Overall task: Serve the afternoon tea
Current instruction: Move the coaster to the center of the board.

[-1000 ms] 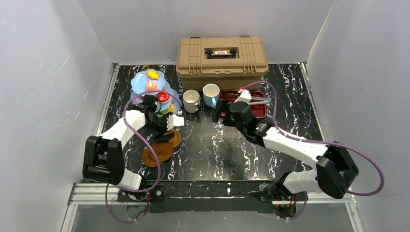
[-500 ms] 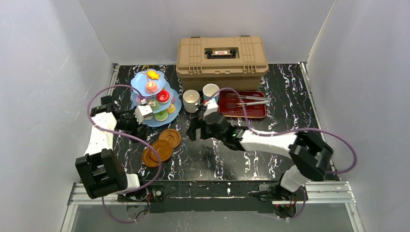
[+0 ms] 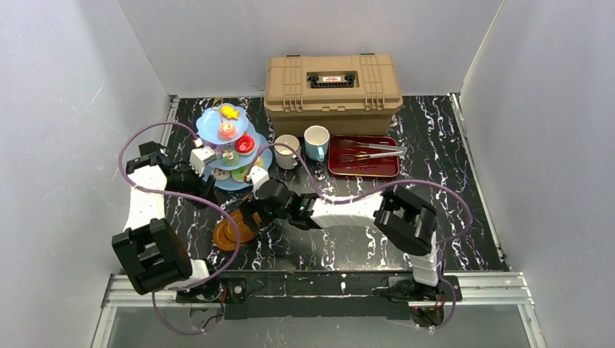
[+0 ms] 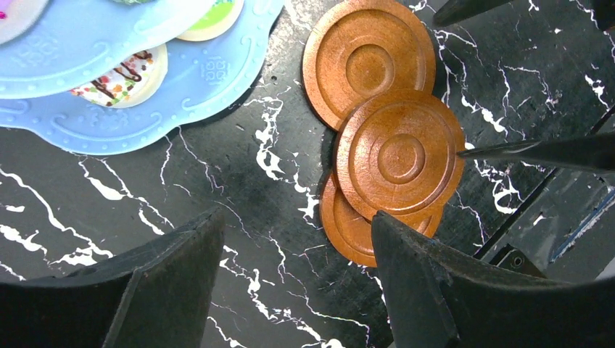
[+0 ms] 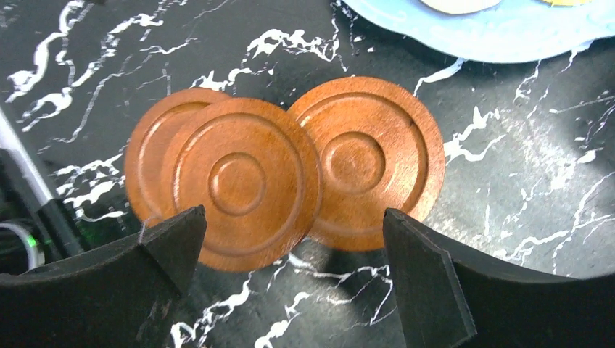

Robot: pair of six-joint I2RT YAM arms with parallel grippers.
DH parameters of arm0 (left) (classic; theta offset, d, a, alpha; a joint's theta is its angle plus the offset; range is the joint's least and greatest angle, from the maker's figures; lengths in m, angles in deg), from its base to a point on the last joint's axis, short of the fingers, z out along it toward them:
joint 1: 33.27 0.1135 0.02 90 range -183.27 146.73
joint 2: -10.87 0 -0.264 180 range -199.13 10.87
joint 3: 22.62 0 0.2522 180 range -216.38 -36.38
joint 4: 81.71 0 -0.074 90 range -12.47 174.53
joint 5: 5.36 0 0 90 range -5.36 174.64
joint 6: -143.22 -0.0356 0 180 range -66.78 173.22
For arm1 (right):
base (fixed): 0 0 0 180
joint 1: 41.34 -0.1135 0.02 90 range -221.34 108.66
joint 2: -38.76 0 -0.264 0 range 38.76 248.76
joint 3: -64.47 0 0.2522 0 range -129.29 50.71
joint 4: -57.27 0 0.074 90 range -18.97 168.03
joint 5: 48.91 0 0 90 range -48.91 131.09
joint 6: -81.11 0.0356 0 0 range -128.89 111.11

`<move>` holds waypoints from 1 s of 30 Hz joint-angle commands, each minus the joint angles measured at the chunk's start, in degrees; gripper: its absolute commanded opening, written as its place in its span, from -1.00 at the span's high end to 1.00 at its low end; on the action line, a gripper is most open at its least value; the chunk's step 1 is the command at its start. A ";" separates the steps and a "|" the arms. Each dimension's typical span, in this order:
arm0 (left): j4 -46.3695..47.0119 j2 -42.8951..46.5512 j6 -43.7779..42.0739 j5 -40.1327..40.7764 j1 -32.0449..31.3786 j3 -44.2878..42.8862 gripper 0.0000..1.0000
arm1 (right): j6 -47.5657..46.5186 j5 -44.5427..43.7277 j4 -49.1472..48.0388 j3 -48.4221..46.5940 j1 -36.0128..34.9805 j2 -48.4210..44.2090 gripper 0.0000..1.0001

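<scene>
The light-blue three-tier cake stand with small toy cakes stands at the back left, and its bottom tier shows in the left wrist view. Three round brown saucers lie overlapping in front of it. In the right wrist view the top saucer rests across the other two. My right gripper hangs open and empty just above them. My left gripper is open and empty beside the stand's left front, over bare table. The white mug and the light-blue mug stand side by side behind.
A tan toolbox fills the back middle. A dark-red tray with metal tongs lies right of the mugs. The right arm stretches across the table's middle, its cable looping near the mugs. Grey walls enclose three sides.
My right arm has swung left from the mugs down to the saucers. My left gripper has drawn back left, off the cake stand, and opened a little wider.
</scene>
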 commanded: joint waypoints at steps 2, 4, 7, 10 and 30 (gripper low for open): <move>0.21 4.23 2.49 -1.08 0.47 0.70 -0.45 | -6.89 -7.54 8.09 -7.17 -1.37 5.31 -1.00; 0.30 4.29 3.00 -1.57 0.53 0.37 -0.46 | -7.61 -9.44 9.24 -7.61 -1.59 6.65 -1.00; 0.24 2.87 4.87 -2.45 0.64 -0.69 -0.46 | -8.13 -10.52 9.25 -7.47 -1.59 7.78 -1.00; -0.11 1.46 5.88 -3.16 0.76 -1.33 -0.46 | -8.83 -12.32 10.09 -7.62 -1.59 8.38 -1.00; 0.17 0.22 5.04 -4.47 0.82 -3.82 -0.46 | -5.91 -22.53 14.42 13.42 1.20 -7.71 -1.00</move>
